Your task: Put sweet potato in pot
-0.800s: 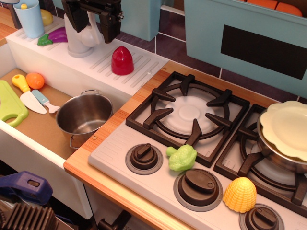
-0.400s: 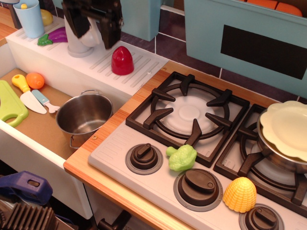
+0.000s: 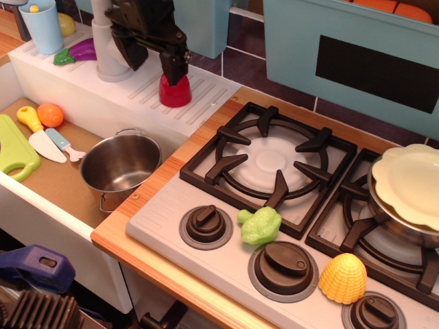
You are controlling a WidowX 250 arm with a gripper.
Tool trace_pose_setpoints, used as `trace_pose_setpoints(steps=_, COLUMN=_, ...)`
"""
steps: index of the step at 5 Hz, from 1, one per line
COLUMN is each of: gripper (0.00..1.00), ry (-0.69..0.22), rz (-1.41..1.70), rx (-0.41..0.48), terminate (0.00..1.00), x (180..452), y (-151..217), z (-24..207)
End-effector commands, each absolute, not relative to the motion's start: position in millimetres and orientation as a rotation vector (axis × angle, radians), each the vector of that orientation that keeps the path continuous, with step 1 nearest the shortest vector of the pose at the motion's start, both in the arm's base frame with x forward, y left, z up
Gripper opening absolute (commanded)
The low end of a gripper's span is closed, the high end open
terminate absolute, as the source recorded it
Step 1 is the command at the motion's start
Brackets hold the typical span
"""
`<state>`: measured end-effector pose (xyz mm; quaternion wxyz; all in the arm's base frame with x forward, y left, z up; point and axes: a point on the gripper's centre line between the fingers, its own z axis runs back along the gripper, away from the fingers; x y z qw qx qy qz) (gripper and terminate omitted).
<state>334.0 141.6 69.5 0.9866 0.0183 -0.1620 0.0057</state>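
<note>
- On the ribbed white drainboard [image 3: 137, 92] behind the pot sits the sweet potato [image 3: 175, 92], dark red, flat base down; only its lower half shows, the top is hidden by the gripper.
- Gripper [image 3: 164, 63]: black, directly above the sweet potato and overlapping its upper part. One finger [image 3: 171, 67] points down at the crown; the other sits toward the white faucet post [image 3: 110, 48]. The fingers are spread, not yet pinching the toy.
- Pot [image 3: 120, 166]: shiny steel, upright, mouth open and nothing visible inside, loop handles at its rim. It stands in the sink well below and in front of the sweet potato, apart from it, next to the wooden counter edge.
- Beyond the pot, on its far-left side: orange ball [image 3: 50, 114], toy knife [image 3: 42, 139], green cutting board [image 3: 15, 145].
- Stove on the other side of the pot: green broccoli toy [image 3: 260, 225] and yellow ribbed dome [image 3: 342, 277] near the knobs, pale yellow plate [image 3: 410, 185] on a pan.
- Step in hand, as I judge it: the approach and grasp at the sweet potato; nothing has been carried over yet.
- Next move calls for a firm closure low on the glossy dome, which could slip, then a lift clear of the drainboard lip, a carry forward and down to over the pot's mouth, and release.
</note>
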Motion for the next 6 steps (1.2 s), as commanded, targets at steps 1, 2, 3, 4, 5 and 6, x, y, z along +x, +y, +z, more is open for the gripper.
trace_pose_setpoints(steps=1, gripper=1.0, ry=-0.415, rz=-0.004, rx=0.059, terminate=0.0, x=362, y=150, z=78)
trace_pose_setpoints(steps=2, gripper=1.0, ry=-0.425, rz=-0.004, rx=0.054, terminate=0.0, x=370, y=149, z=67)
trace_pose_setpoints(steps=3, gripper=1.0, ry=-0.415, rz=-0.001, rx=0.058, terminate=0.0, x=370, y=149, z=58)
trace_pose_setpoints(steps=4, gripper=1.0, ry=-0.427, rz=-0.001, rx=0.031, terminate=0.0, x=369, y=146, z=45)
trace_pose_setpoints(steps=5, gripper=1.0, ry=-0.449, rz=0.001, rx=0.002, terminate=0.0, x=371, y=137, z=30)
trace_pose_setpoints(steps=6, gripper=1.0, ry=-0.444, rz=0.017, rx=-0.02, terminate=0.0, x=375, y=128, z=21)
